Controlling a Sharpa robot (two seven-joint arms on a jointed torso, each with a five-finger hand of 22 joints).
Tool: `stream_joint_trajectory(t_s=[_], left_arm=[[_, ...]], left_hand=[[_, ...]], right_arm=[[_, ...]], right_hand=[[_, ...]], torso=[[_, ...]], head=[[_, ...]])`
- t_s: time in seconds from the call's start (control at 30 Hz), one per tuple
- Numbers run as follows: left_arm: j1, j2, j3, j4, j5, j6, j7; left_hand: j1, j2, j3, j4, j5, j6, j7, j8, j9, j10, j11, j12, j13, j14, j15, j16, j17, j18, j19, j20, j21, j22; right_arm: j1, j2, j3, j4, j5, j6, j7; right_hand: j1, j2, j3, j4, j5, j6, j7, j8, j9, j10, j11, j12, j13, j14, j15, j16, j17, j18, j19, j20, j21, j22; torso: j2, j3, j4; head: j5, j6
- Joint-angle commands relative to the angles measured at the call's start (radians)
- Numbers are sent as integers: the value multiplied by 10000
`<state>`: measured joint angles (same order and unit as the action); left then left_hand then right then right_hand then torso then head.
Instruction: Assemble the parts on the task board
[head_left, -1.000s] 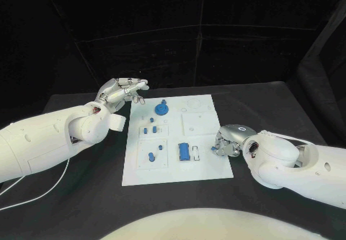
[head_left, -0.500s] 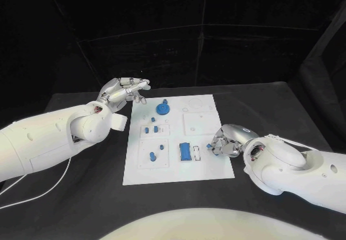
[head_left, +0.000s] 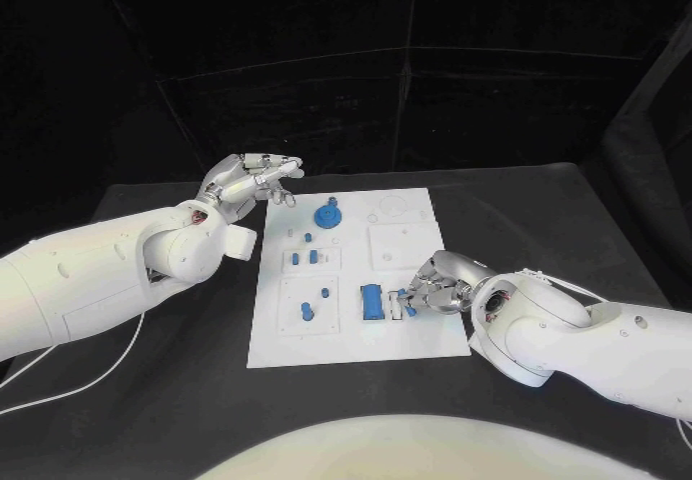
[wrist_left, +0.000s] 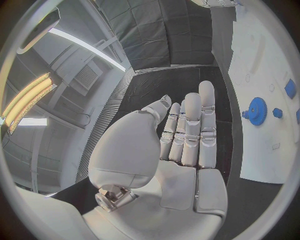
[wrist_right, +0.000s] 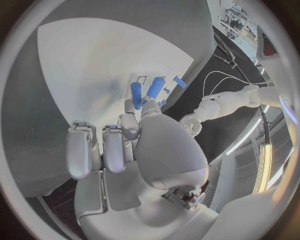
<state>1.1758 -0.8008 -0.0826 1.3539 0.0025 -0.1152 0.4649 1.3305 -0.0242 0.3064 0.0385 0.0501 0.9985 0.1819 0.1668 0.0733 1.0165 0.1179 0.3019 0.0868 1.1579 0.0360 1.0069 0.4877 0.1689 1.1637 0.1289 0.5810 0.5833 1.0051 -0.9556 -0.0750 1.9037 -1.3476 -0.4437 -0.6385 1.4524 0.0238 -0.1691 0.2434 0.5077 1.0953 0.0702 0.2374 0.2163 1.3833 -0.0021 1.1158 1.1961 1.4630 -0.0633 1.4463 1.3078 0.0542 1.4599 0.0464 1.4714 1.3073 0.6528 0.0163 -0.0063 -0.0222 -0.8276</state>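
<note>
Meanwhile, blue gear (head_left: 327, 216) near left hand (head_left: 248, 180)

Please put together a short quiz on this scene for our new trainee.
1. True or false: the left robot hand holds a blue part.
2. What does the right robot hand pinch over the task board? A. a small blue part B. a screwdriver C. nothing
3. Fill in: the blue gear sits toward the board's ___ end, as seen from the robot (near/far).

Key: 1 false, it holds nothing; 2 A; 3 far.
</note>
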Motion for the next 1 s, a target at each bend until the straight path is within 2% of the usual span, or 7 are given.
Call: stream_joint_trajectory(t_s=[0.03, 0.3, 0.47, 0.7, 0.8, 0.87, 1.0], left_arm=[[19, -1, 9, 30, 28, 120, 33], [21, -8, 9, 42, 28, 127, 21], [21, -3, 9, 41, 28, 143, 11], [21, 0, 9, 40, 28, 168, -8], [21, 0, 9, 40, 28, 173, -17], [21, 0, 9, 39, 28, 176, -22], [21, 1, 9, 37, 28, 186, -32]], left_hand=[[71, 13, -42, 5, -18, -52, 0, 38, -8, -69, -24, 35, 11, -65, -31, 18, -9, 133, 53, 34, -58, -8], [71, 13, -42, 5, -18, -52, 0, 38, -8, -69, -24, 35, 11, -65, -31, 18, -9, 133, 53, 34, -58, -8], [71, 13, -42, 5, -18, -52, 0, 38, -8, -69, -24, 35, 11, -65, -31, 18, -9, 133, 53, 34, -58, -8], [64, 12, -51, 9, -19, -53, 3, 41, -9, -75, -22, 41, 10, -70, -30, 20, -16, 132, 53, 34, -65, -14], [64, 12, -51, 9, -19, -53, 3, 41, -9, -75, -22, 41, 10, -70, -30, 20, -16, 132, 53, 34, -65, -14], [64, 12, -51, 9, -19, -53, 3, 41, -9, -75, -22, 41, 10, -70, -30, 20, -16, 132, 53, 34, -65, -14], [64, 12, -51, 9, -19, -53, 3, 41, -9, -75, -22, 41, 10, -70, -30, 20, -16, 132, 53, 34, -65, -14]], right_arm=[[15, 146, 4, -98, 680, 195, -62], [16, 460, 5, -369, 749, 348, -259], [17, 585, 6, -468, 756, 374, -312], [18, 680, 6, -598, 634, 354, -439], [18, 715, 6, -618, 543, 327, -458], [19, 738, 7, -622, 466, 298, -451], [19, 769, 7, -614, 378, 250, -413]], right_hand=[[-144, -28, 3, 100, -43, 100, 17, -42, 16, 101, -46, 57, -8, 659, -61, 44, 359, -197, 131, -7, 57, 1445], [-275, -16, 20, 224, -89, 189, -14, -42, 49, 130, -67, 72, 15, 662, -76, 54, 379, -200, 143, -18, 68, 1460], [-465, 46, 41, 380, -393, 313, -60, -17, 132, 185, -102, 123, 78, 664, -105, 64, 401, -202, 151, -42, 74, 1472], [-521, 61, 43, 408, -454, 350, -71, -5, 167, 175, -110, 75, 48, 659, -113, 51, 378, -200, 146, -51, 68, 1466], [-783, -6, -95, 456, -571, 368, -55, -5, 216, 175, -97, 43, 36, 652, -104, 34, 353, -201, 146, -53, 67, 1467], [-1062, -37, -261, 456, -1020, 378, -44, -9, 259, 189, -82, 45, 49, 646, -89, 20, 335, -202, 144, -47, 65, 1467], [-1651, 16, -625, 444, -2648, 359, -31, -35, 372, 192, -61, 23, 69, 637, -71, -11, 296, -201, 143, -24, 60, 1469]], torso=[[-4, 3, -8], [-5, 0, -5], [-6, 8, -11], [-13, 0, -18], [-4, 9, -18], [-2, 11, -18], [-9, 5, -17]], head=[[33, -2], [62, -17], [89, -16], [99, -15], [100, -9], [102, -6], [106, -6]])
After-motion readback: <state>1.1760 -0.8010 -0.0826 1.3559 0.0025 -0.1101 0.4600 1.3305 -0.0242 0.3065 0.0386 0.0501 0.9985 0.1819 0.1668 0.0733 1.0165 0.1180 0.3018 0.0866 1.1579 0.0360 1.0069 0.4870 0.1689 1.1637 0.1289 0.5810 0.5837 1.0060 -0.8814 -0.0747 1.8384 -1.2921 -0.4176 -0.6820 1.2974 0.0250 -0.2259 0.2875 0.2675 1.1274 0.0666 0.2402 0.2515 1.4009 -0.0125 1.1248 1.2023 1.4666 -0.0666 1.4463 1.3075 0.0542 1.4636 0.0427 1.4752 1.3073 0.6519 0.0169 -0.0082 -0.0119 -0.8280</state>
